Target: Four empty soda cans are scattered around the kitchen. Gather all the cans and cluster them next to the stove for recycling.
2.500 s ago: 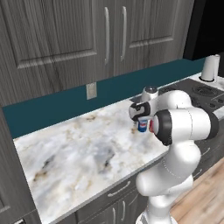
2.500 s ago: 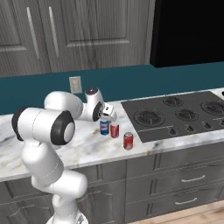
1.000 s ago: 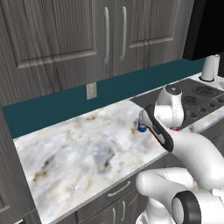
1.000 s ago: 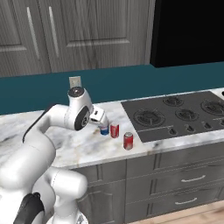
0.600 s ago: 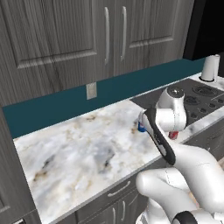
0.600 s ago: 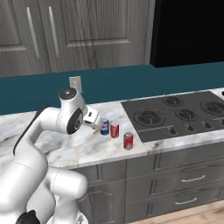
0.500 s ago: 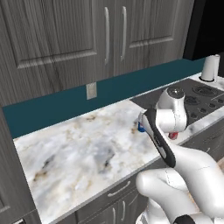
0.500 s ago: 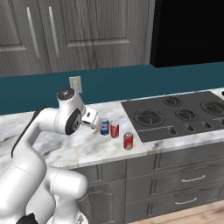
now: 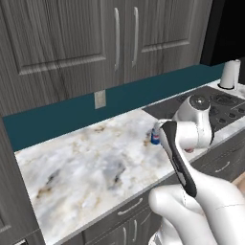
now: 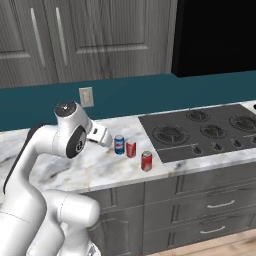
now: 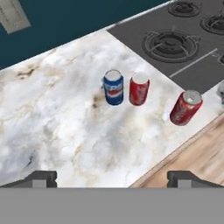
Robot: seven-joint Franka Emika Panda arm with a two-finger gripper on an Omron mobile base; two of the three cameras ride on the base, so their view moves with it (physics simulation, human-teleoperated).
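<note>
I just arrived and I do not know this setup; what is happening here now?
A white robot arm is collecting soda cans beside the stove. A blue can and two red cans stand upright on the marble counter near its edge. The end effector is open, holds nothing, and hangs above the counter, apart from the cans.

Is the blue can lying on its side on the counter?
No, the blue can stands upright on the counter beside a red can.

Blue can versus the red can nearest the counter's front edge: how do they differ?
The blue can is blue with a red-white logo; the front red can is red. The blue can stands beside another red can; the front red can stands apart, nearer the edge. Both are upright, silver-topped, near the stove.
</note>
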